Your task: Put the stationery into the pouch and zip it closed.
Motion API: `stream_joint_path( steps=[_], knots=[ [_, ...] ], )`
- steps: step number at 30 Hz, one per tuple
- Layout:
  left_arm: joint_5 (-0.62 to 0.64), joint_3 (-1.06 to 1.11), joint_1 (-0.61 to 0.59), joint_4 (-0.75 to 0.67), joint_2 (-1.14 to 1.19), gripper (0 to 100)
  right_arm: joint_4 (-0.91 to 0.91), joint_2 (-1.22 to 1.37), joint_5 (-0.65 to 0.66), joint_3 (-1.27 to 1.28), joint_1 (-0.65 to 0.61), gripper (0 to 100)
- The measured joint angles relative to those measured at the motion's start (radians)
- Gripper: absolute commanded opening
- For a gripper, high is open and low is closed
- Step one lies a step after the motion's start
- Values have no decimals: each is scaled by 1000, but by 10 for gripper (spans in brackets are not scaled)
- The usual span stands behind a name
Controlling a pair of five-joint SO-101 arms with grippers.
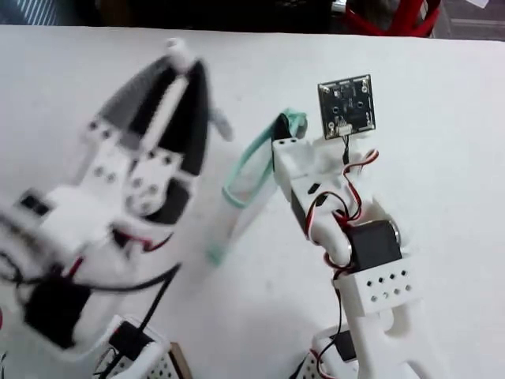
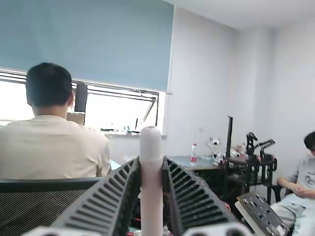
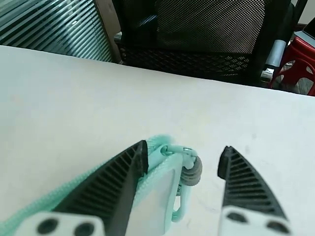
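My left gripper (image 2: 151, 169) is clamped on a white cylindrical stick (image 2: 150, 147), a pen or marker as far as I can make out. It stands upright between my ribbed black fingers (image 2: 110, 196), with its rounded tip poking out past them. In the high view that gripper (image 1: 178, 77) is raised well above the white table (image 1: 442, 158), and the stick (image 1: 177, 52) juts from its end, well apart from the mint-green translucent pouch (image 1: 246, 180). The pouch lies flat on the table between my two arms. Its green zip edge curves in a loop, which suggests the mouth is open, though I cannot be sure from here. My right gripper (image 3: 182, 158) is spread wide and sits low at the far end of the pouch (image 3: 155, 194). One finger is over the pouch's fabric and the other over bare table (image 3: 59, 98). The grey zip pull (image 3: 193, 171) lies between them, gripped by neither. In the high view this gripper (image 1: 289, 128) is at the pouch's upper end.
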Motion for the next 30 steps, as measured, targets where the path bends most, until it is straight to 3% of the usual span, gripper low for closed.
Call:
stream_joint_path(
  steps=[10,22,30],
  knots=[
    [-2,60,5,-52,161,24,0,0,0,0,0,240],
    [-44,115,55,-49,-17,25,0,0,0,5,0,240],
    [-18,72,55,60,-26,25,0,0,0,5,0,240]
  ],
)
